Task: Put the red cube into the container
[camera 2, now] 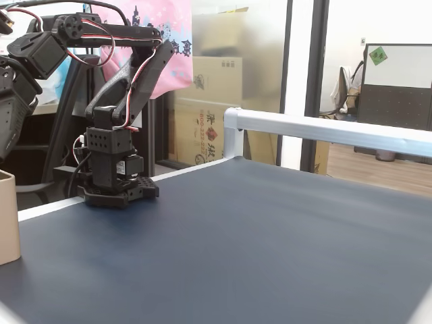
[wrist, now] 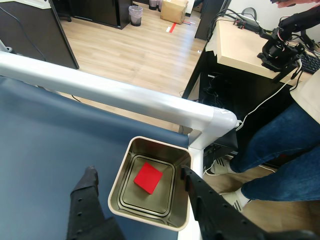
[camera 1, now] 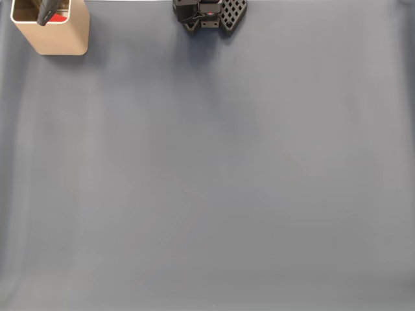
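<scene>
Wrist view: your gripper [wrist: 137, 177] hangs over the container [wrist: 120, 187] with its two dark fingers [wrist: 87, 200] spread wide, one on either side of the tin's mouth, and nothing between them. You can see that neither finger touches the red cube [wrist: 148, 177]. The cube lies flat on the shiny floor of the tin, roughly at its middle, apart from all four walls.

Fixed view from above: the container [camera 1: 58, 35] stands at the far left corner of the dark blue tabletop [camera 1: 207, 181], with a strip of the red cube [camera 1: 59, 17] showing inside its rim beside the dark fingertip [camera 1: 45, 14] that reaches over the opening. The arm's black base [camera 1: 211, 16] sits at the far edge of the tabletop, well apart from the tin.

Fixed view from the side: the arm [camera 2: 111, 128] rises from its base and folds back toward the left edge of the picture; a beige wall of the container [camera 2: 7, 219] shows at that edge.

Writing: a cardboard box [camera 2: 214, 128] behind the table carries red printing that includes the digits "800"; the characters with it are too small to read. No label is legible on the tin or the cube. A person's legs in blue jeans [wrist: 280, 150] stand beside the table's white rail [wrist: 115, 95].
</scene>
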`<move>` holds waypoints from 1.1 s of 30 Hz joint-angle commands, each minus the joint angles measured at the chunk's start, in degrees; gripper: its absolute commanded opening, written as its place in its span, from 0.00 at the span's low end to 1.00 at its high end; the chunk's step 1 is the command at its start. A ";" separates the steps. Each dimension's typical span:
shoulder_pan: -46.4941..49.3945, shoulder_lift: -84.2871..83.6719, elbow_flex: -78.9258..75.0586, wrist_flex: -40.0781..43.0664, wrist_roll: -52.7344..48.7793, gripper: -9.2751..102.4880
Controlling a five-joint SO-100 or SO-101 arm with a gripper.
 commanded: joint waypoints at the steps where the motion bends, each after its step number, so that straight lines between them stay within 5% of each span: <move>1: -0.35 2.02 -0.26 -1.32 1.23 0.42; 8: -0.70 2.02 -0.18 -1.58 1.93 0.39; 17: -7.56 2.11 -0.97 -1.58 0.97 0.12; 33: -62.05 16.00 9.14 2.20 4.31 0.08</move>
